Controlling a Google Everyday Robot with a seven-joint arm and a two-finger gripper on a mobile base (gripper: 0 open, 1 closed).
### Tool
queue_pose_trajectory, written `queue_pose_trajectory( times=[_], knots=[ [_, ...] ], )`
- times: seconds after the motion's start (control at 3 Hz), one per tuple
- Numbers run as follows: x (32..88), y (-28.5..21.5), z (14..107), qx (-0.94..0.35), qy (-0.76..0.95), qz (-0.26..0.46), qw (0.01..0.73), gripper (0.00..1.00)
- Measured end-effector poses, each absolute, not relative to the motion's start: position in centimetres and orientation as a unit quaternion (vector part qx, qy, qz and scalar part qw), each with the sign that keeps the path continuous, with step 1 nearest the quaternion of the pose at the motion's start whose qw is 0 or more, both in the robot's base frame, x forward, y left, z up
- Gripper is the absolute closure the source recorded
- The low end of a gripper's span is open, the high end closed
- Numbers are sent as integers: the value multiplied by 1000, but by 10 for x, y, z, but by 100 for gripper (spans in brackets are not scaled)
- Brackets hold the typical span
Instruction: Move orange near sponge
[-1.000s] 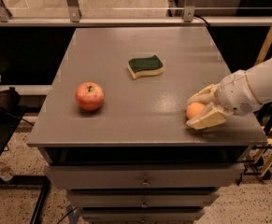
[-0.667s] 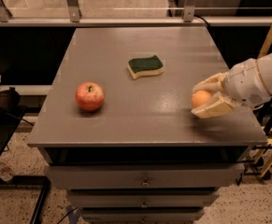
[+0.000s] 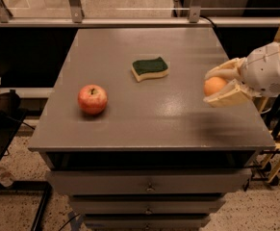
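Gripper (image 3: pixel 217 87) at right of frame, above worktop (image 3: pixel 144 124), jaws closed on orange (image 3: pixel 213 85). Sponge (image 3: pixel 150 68) upper centre; apple (image 3: pixel 92 99) left.

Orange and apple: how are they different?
The small smooth orange fruit is smaller than the red-yellow apple. The orange is plain; the apple has a stem dimple. The orange is held in the pale gripper above the right edge of the grey table; the apple rests on its left. Both are round.
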State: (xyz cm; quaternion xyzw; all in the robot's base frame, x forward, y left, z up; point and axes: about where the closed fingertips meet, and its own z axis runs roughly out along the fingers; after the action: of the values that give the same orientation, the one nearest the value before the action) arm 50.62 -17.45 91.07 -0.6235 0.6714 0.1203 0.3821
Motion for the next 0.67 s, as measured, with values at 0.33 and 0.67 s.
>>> queue_pose_trajectory(
  times=[0.33, 0.67],
  knots=[
    [520, -170, 909, -612, 668, 117, 406, 100],
    [561, -160, 907, -599, 672, 113, 421, 100]
  ],
)
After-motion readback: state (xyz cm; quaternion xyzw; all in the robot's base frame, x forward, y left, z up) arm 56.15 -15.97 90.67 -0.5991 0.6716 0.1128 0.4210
